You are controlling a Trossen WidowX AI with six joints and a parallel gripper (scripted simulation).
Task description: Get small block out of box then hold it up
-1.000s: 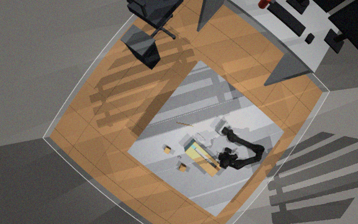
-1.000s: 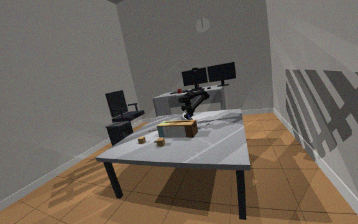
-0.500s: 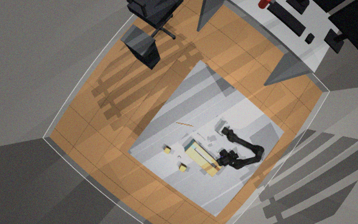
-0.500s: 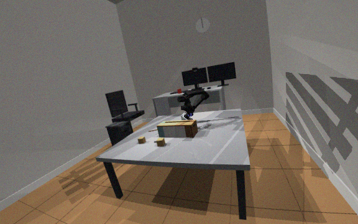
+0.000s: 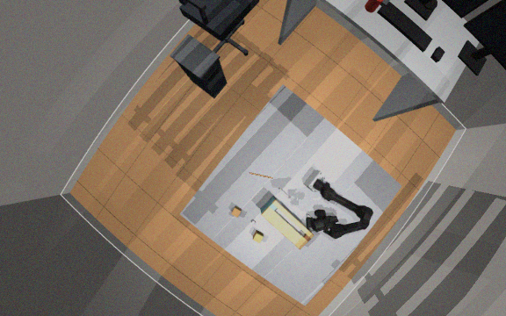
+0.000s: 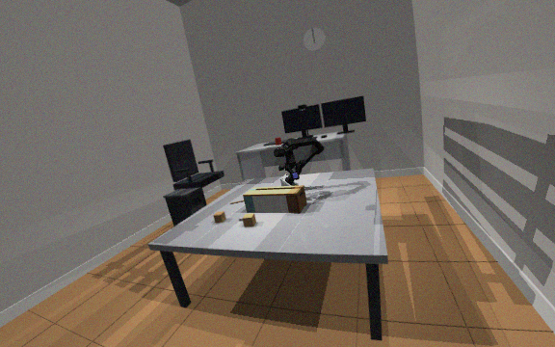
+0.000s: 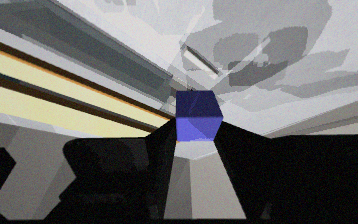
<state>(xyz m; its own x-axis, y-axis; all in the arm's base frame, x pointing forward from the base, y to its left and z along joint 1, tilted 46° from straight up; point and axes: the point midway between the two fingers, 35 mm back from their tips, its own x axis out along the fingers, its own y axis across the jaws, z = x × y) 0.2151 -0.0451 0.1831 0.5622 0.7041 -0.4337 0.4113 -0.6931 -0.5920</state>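
A blue block (image 7: 198,127) (image 6: 295,175) is between the fingertips of my gripper (image 7: 192,121). The gripper is shut on it, and it is held up above the table, outside the box. The box (image 5: 279,224) (image 6: 297,202) (image 7: 30,75) stands upright on the table (image 5: 279,263) (image 6: 340,236), with a pale yellow slotted top, a brown end and a teal end. In the exterior view the gripper and block are behind the box and higher than its top. In the top view the gripper is close beside the box's brown-end half, and the block is hidden under the arm.
Two small tan cubes, one (image 5: 235,211) (image 6: 220,217) and another (image 5: 257,236) (image 6: 249,220), lie on the clear-front side of the box. A thin orange-brown twisted rod (image 5: 261,175) lies beyond the teal end. A pale bar (image 7: 200,62) shows on the table in the wrist view.
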